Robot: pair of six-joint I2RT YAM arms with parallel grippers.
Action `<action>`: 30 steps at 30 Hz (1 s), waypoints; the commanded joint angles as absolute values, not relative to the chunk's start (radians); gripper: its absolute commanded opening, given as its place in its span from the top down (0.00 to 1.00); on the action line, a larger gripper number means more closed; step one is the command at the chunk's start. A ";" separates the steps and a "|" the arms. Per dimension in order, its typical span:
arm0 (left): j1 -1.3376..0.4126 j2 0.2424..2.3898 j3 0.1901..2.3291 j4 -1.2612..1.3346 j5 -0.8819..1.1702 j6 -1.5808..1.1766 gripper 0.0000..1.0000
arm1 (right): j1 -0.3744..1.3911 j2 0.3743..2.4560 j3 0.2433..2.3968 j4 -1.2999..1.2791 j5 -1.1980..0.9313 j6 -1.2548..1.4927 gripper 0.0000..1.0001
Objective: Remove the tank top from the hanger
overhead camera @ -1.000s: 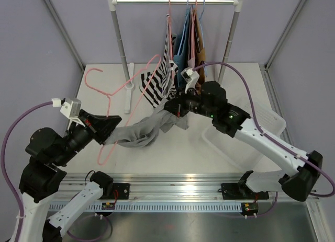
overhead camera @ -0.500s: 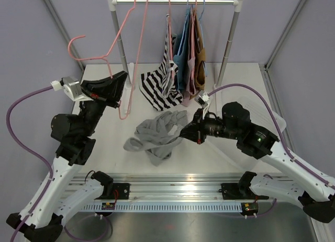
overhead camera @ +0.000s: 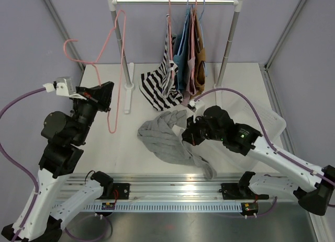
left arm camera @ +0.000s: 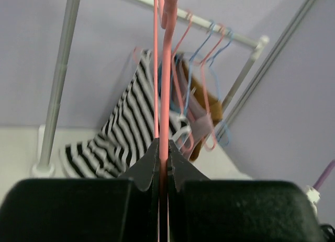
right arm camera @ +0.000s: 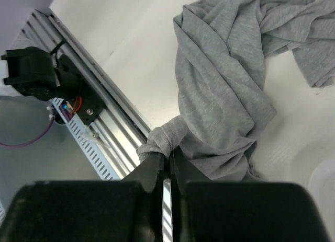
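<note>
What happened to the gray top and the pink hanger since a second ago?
The left gripper lifted the pink hanger up and away to the left, clear of the gray tank top. The right gripper, shut on the top, dragged it toward the near edge of the table. Both grippers kept their grips. The striped shirt on the rack stayed put.

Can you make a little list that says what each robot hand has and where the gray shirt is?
left gripper: shut on the pink hanger, raised
pink hanger: bare, no cloth on it
right gripper: shut on a bunched fold of the grey tank top
grey tank top: off the hanger, crumpled on the table
clothes rack: striped top and other clothes hanging at the back
clear bin: on the table, by the right arm
</note>
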State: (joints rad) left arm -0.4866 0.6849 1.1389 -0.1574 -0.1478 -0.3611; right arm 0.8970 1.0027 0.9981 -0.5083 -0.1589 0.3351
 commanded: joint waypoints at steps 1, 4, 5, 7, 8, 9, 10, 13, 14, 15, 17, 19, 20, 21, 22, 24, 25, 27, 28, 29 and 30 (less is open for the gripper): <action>-0.489 0.661 1.109 -0.448 -0.251 -0.416 1.00 | 0.917 1.089 1.006 -0.408 -0.091 0.350 0.89; -0.489 0.672 1.126 -0.555 -0.255 -0.417 1.00 | 0.919 1.144 1.020 -0.377 -0.057 0.357 0.29; -0.489 0.705 1.159 -0.593 -0.250 -0.417 1.00 | 0.919 1.152 1.029 -0.373 -0.045 0.359 0.01; -0.489 0.764 1.213 -0.627 -0.224 -0.422 1.00 | 0.919 1.151 1.034 -0.353 -0.016 0.365 0.00; -0.489 0.794 1.267 -0.650 -0.204 -0.419 1.00 | 0.920 1.140 1.038 -0.350 -0.014 0.367 0.00; -0.491 0.864 1.304 -0.658 -0.190 -0.414 1.00 | 0.919 1.134 1.040 -0.348 -0.012 0.367 0.01; -0.488 0.900 1.339 -0.672 -0.187 -0.414 1.00 | 0.919 1.128 1.040 -0.342 -0.009 0.367 0.01; -0.482 1.084 1.532 -0.765 -0.169 -0.382 1.00 | 0.920 1.103 1.026 -0.339 -0.009 0.380 0.00; -0.480 1.129 1.595 -0.785 -0.167 -0.361 1.00 | 0.919 1.092 1.019 -0.337 -0.009 0.387 0.00; -0.476 1.216 1.682 -0.801 -0.167 -0.351 1.00 | 0.920 1.085 1.011 -0.334 -0.012 0.391 0.01; -0.451 1.299 1.787 -0.862 -0.124 -0.336 1.00 | 0.919 1.063 0.986 -0.324 -0.017 0.410 0.01; -0.414 1.418 1.941 -0.909 -0.069 -0.324 1.00 | 0.919 1.048 0.970 -0.318 -0.029 0.417 0.01; -0.410 1.466 1.998 -0.929 -0.075 -0.304 1.00 | 0.919 1.033 0.965 -0.319 -0.032 0.422 0.00; -0.399 1.506 2.072 -0.949 -0.080 -0.295 1.00 | 0.919 1.023 0.959 -0.319 -0.032 0.420 0.01; -0.388 1.593 2.197 -0.987 -0.072 -0.287 1.00 | 0.919 1.016 0.948 -0.318 -0.032 0.420 0.00; -0.356 1.673 2.348 -1.029 -0.046 -0.276 1.00 | 0.919 0.997 0.937 -0.308 -0.032 0.417 0.00; -0.347 1.715 2.459 -1.051 -0.028 -0.276 1.00 | 0.919 0.994 0.930 -0.305 -0.026 0.408 0.01; -0.318 1.787 2.506 -1.034 -0.006 -0.278 1.00 | 0.919 0.996 0.930 -0.302 -0.026 0.405 0.01; -0.308 1.796 2.510 -0.993 0.036 -0.279 1.00 | 0.919 0.997 0.933 -0.304 -0.028 0.403 0.01; -0.295 1.802 2.491 -0.962 0.046 -0.278 1.00 | 0.919 0.999 0.931 -0.302 -0.034 0.405 0.01; -0.290 1.802 2.478 -0.933 0.048 -0.278 1.00 | 0.919 1.000 0.930 -0.293 -0.047 0.403 0.01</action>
State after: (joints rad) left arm -0.3149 1.7996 2.4466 -0.9890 -0.0311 -0.3038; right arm 0.9100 1.0092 0.9318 -0.3576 -0.0433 0.4057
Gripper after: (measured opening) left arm 0.031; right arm 0.993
